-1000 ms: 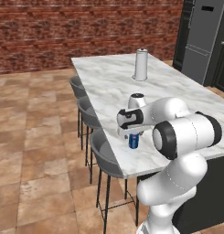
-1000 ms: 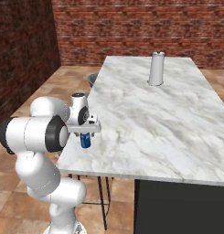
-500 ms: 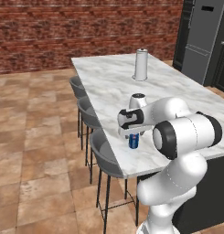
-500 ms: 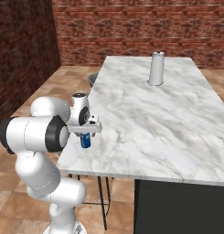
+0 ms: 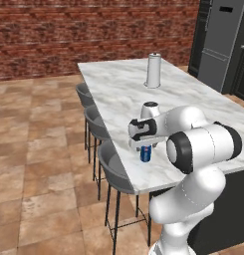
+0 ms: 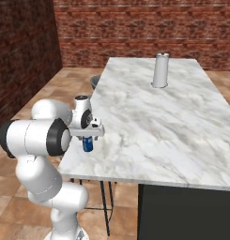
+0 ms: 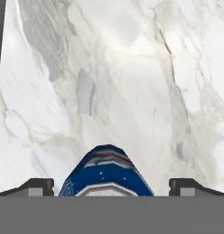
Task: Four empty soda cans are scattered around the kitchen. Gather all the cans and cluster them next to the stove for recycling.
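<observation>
The blue soda can (image 5: 146,154) stands upright on the marble surface (image 5: 123,89), close to the surface's edge above the grey stools (image 5: 112,167). Beyond the can, open marble runs to a tall white roll (image 5: 153,70) well apart. The pincer (image 7: 111,185) hangs directly over the can, fully spread, one fingertip (image 7: 36,186) on each side of it; contact cannot be told.
</observation>
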